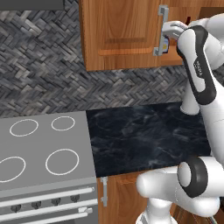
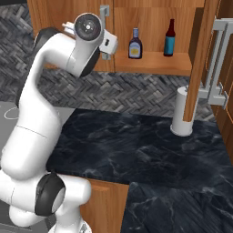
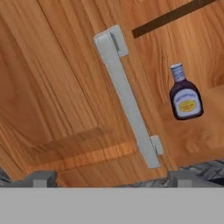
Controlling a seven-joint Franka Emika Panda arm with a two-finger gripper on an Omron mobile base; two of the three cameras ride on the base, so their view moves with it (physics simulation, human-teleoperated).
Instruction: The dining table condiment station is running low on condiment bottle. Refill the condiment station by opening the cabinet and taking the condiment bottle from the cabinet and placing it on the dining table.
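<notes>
I see the cabinet (image 2: 154,32) with its right door (image 2: 205,59) swung wide and its left door (image 1: 122,33) closed. My gripper (image 3: 111,177) hangs with jaws spread, empty, before the left door's handle (image 3: 127,96). The condiment bottle (image 2: 134,44) stands on the shelf just right of that handle. My worry: reaching across, I could clip the handle or topple the bottle.

Both base cameras look forward and down from behind the arm, sharing the glossy black marble counter (image 1: 144,135) and orange-brown wooden wall cabinet (image 2: 154,63), while the hand camera faces its long silver bar handle (image 3: 127,100) closely.
</notes>
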